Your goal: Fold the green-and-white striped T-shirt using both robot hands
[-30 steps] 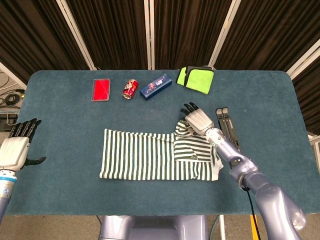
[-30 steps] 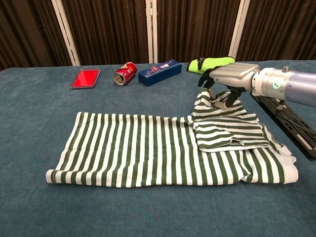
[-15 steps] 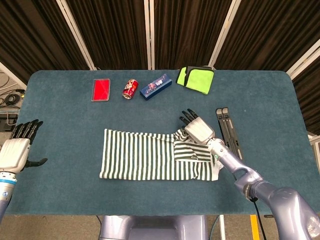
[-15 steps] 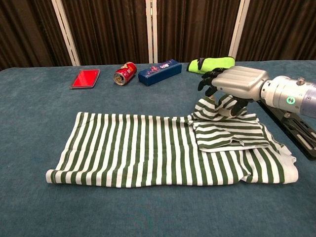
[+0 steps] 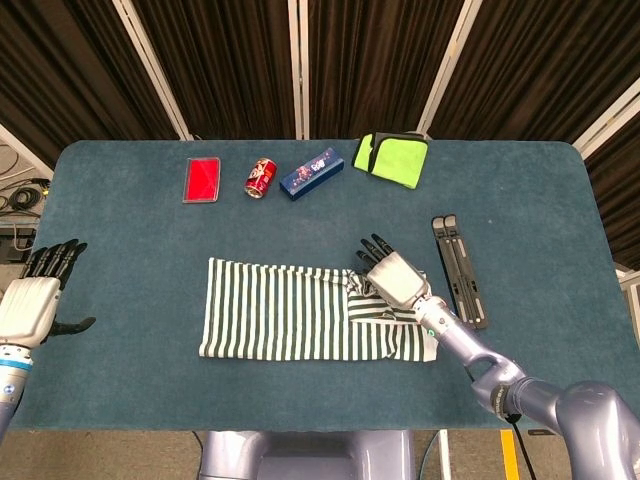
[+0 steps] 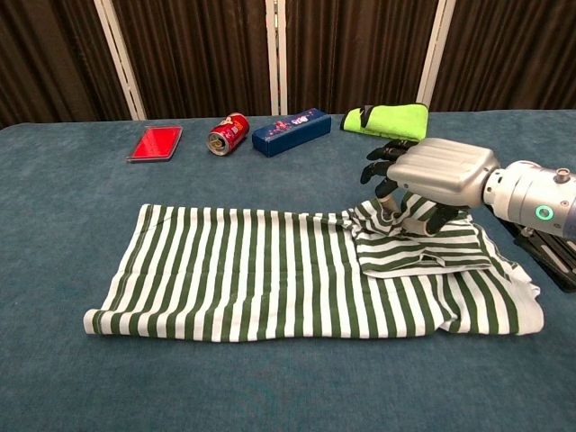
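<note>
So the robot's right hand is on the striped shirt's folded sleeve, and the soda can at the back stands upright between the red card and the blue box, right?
Not quite: the soda can lies on its side, as the chest view shows. The right hand is on the striped shirt, and the can does sit between the red card and the blue box.

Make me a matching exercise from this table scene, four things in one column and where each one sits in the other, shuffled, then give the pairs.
Things:
1. red can
2. blue box
3. right hand
4. left hand

Places:
A. over the table's left edge, holding nothing
B. over the folded sleeve of the striped T-shirt
C. between the red card and the blue box
D. between the red can and the yellow-green cloth

Pairs: 1-C, 2-D, 3-B, 4-A
</note>
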You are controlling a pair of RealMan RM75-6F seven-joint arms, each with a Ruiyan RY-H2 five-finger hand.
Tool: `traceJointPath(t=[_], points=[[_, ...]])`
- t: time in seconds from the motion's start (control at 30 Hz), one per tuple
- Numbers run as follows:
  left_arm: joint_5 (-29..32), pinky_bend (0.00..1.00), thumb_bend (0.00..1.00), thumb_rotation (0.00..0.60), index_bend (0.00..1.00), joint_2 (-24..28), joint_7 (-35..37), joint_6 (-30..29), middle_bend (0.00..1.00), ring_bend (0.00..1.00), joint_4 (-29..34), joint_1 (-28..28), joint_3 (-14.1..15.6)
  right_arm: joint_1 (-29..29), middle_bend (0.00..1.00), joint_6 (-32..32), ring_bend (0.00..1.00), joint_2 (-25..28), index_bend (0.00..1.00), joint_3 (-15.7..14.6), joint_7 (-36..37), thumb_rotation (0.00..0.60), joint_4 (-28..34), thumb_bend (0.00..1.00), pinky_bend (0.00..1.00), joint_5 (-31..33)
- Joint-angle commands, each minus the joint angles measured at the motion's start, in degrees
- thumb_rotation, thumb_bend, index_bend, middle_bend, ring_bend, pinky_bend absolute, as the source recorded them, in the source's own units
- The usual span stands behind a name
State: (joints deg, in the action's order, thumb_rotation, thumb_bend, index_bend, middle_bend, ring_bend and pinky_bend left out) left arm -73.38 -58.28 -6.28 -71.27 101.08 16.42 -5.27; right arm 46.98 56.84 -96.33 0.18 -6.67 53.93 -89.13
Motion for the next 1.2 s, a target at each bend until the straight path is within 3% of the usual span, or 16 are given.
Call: traceJointPath(t=[0.03,0.47,0.8,1.0,1.2], points=[[-0.05,0.00,0.00,0.600,0.00,0.02,0.05,0.01,0.00,0.00,0.03,-0.01,0.02,-0.58,0.16,0.02,0.00,0.40,0.73,0.02,-0.83,0.600,0.95,0.39,0.00,0.24],[0.09,0.00,0.00,0.600,0.00,-0.08,-0.25,0.37,0.00,0.00,-0.09,0.09,0.08,-2.57,0.09,-0.70,0.00,2.08,0.70,-0.86,-0.35,0.600,3.75,0.38,0.01,0.54],[0.10,0.00,0.00,0.600,0.00,-0.27,-0.70,0.43,0.00,0.00,-0.02,0.12,0.16,-4.42,0.05,0.07,0.00,4.52,0.50,-2.12,-0.51,0.600,7.60,0.35,0.02,-0.16],[0.00,0.00,0.00,0.600,0.00,-0.35,-0.95,0.46,0.00,0.00,0.14,0.15,0.24,-5.26,0.04,0.67,0.00,6.40,0.25,-2.80,-1.10,0.600,9.84,0.33,0.01,-1.06],[-0.28,0.00,0.00,0.600,0.00,-0.32,-1.09,0.20,0.00,0.00,0.44,0.02,0.33,-5.81,0.02,1.18,0.00,7.77,0.21,-3.05,-3.05,0.600,11.72,0.28,0.01,-1.83]])
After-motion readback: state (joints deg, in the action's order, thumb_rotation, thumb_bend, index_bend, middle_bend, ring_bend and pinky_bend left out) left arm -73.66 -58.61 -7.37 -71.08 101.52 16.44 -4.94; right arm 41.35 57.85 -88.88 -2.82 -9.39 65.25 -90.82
